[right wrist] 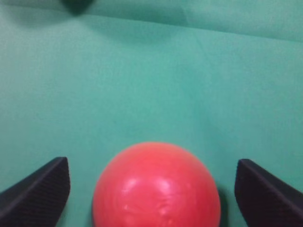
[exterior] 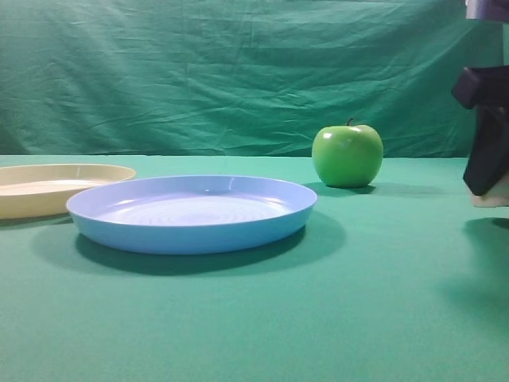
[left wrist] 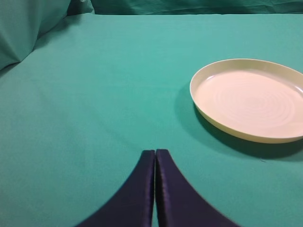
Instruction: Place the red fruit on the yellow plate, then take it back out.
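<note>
**Fruit free between spread jaws, off the yellow plate**

Count: one red fruit (right wrist: 156,187), one apple (exterior: 347,155), two plates, two grippers. No brand, label or writing shows on any of them.

The right gripper (right wrist: 151,189) has its jaws wide apart, one dark finger (right wrist: 35,191) on each side of the fruit with cloth visible in the gaps, so neither pad touches it. The fruit sits midway between the fingers on the green cloth (exterior: 382,302). It is round, so no long axis can be told; its red top faces up toward the wrist camera. In the high view only a pale sliver of it shows beneath the gripper at the right edge.

The left gripper (left wrist: 155,189) has its jaws pressed together, holding nothing, low over the cloth. The yellow plate (left wrist: 208,75) lies ahead of it and to the right, well apart, with nothing on it.

In the high view the blue plate (exterior: 191,231) lies far to the left of the right gripper, the yellow plate beyond it, and the apple stands upright, stem up, between the blue plate and that gripper, farther back.
</note>
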Motion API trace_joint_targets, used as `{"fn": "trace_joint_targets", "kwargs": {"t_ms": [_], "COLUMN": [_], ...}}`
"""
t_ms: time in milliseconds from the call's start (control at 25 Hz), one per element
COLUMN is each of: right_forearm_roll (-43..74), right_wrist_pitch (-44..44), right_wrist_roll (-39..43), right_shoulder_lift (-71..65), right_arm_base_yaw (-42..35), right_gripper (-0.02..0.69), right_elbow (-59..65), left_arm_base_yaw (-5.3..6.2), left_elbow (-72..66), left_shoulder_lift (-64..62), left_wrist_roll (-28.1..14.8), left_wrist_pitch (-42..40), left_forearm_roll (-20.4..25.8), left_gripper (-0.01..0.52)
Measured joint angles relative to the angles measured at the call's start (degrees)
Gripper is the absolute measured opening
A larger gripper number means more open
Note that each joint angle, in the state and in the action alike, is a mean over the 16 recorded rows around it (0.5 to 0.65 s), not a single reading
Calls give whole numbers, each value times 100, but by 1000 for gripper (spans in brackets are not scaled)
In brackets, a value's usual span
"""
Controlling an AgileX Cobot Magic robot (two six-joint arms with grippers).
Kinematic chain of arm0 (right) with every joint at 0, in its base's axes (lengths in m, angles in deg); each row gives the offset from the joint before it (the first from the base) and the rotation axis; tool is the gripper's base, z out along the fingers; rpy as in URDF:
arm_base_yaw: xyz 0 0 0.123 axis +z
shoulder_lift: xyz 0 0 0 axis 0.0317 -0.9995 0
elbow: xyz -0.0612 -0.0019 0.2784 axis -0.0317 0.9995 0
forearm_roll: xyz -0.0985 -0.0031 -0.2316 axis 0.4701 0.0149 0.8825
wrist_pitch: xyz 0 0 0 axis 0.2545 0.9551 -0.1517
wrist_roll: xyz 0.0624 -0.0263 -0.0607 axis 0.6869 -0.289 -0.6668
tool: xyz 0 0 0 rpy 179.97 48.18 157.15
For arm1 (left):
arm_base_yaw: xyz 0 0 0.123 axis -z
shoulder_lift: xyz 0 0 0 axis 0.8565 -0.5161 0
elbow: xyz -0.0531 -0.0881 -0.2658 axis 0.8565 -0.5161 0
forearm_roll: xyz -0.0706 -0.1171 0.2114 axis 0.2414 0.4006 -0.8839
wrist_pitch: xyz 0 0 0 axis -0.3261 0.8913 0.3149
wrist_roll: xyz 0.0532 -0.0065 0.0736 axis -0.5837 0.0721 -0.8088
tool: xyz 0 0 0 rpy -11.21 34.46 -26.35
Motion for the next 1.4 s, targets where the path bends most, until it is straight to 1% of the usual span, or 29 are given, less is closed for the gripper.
{"fn": "trace_joint_targets", "kwargs": {"t_ms": [80,160,240,320,440,760,880,960,1040,1120,1400], "right_forearm_roll": [2,3,5,6,2,-94,-175,-266,-381,-507,-890], "right_wrist_pitch": [220,495,805,1132,1616,2671,2982,3167,3338,3489,3834], "right_wrist_roll": [0,0,0,0,0,0,0,0,0,-3,-339], "right_shoulder_lift": [133,312,538,817,1323,2881,3445,3781,4077,4326,4900], "right_arm_base_yaw": [0,0,0,0,0,0,0,0,0,0,-5], "right_gripper": [650,649,627,590,496,176,82,38,13,2,0], "right_elbow": [-124,-277,-453,-638,-910,-1313,-1337,-1339,-1339,-1339,-1339], "left_arm_base_yaw": [0,0,0,0,0,0,0,0,0,0,0], "left_elbow": [0,0,0,0,0,0,0,0,0,0,0], "left_shoulder_lift": [0,0,0,0,0,0,0,0,0,0,0], "left_wrist_roll": [0,0,0,0,0,0,0,0,0,0,0], "left_wrist_pitch": [0,0,0,0,0,0,0,0,0,0,0], "left_forearm_roll": [0,0,0,0,0,0,0,0,0,0,0], "left_gripper": [0,0,0,0,0,0,0,0,0,0,0]}}
